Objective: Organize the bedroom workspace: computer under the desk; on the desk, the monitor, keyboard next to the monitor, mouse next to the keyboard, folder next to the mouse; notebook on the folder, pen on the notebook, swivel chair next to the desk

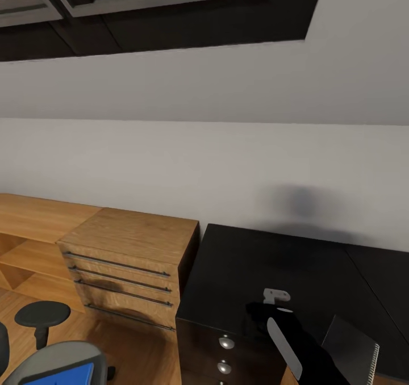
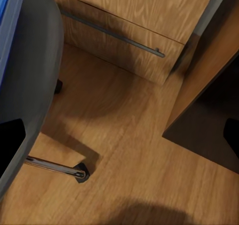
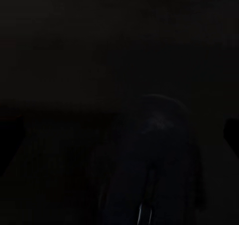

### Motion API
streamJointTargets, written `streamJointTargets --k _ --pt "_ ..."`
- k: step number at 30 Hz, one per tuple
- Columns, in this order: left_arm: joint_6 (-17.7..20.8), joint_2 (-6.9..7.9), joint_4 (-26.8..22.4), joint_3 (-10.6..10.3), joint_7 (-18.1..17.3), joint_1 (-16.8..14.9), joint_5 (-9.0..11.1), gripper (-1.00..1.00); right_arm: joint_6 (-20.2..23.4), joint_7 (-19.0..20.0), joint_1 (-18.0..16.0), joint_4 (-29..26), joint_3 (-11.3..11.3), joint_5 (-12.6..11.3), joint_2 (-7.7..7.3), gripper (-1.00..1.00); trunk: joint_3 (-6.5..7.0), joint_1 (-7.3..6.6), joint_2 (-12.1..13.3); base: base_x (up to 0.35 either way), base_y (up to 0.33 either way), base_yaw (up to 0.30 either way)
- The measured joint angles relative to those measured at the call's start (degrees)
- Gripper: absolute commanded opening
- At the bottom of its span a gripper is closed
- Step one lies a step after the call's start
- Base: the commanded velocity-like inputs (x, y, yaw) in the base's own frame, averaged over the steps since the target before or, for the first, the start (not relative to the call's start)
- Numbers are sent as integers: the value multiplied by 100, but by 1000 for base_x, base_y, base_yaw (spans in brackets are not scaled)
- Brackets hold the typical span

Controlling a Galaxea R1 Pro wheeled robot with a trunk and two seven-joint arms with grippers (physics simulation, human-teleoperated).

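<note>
The swivel chair (image 1: 54, 362) stands at the lower left of the head view, a blue folder (image 1: 59, 376) lying on its grey seat. In the left wrist view the chair's seat (image 2: 35, 60) and the folder's blue edge (image 2: 9, 21) are close by, and my left gripper (image 2: 120, 135) hangs open over the wooden floor. My right gripper (image 1: 264, 311) hovers over the black desk (image 1: 267, 260); its wrist view is nearly black, with a dim rounded shape (image 3: 149, 160) between the spread fingertips (image 3: 231, 130). A dark spiral-bound notebook (image 1: 352, 351) lies beside the right arm.
A wooden chest of drawers (image 1: 128, 260) stands against the wall, left of the desk, with low wooden shelving (image 1: 28, 249) further left. The desk has a drawer column with round knobs (image 1: 226, 343). A chair caster (image 2: 79, 172) rests on the floor. Skylights sit above the sloped wall.
</note>
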Motion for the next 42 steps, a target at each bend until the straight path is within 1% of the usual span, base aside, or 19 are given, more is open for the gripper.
streamJointTargets --k 5,7,11,14,27,42 --pt "0 -3 0 0 -2 0 -2 100 4 -15 0 1 -25 0 -12 100 0 0 0 0 0 0" --pt "0 -4 0 0 -3 -1 -3 100 7 -21 0 3 -92 2 -16 100 0 0 0 0 0 0" --pt "4 -5 0 0 0 -1 1 100 9 -26 0 72 -293 8 -19 100 0 0 0 0 0 0" --pt "3 -6 0 0 -2 0 3 100 9 -27 0 136 -361 8 -19 100 0 0 0 0 0 0" --pt "0 2 0 0 -2 1 5 100 8 -23 0 167 -394 9 -11 100 0 0 0 0 0 0" --pt "0 3 0 0 -2 2 5 100 2 -7 0 168 -365 9 -3 100 0 0 0 0 0 0"
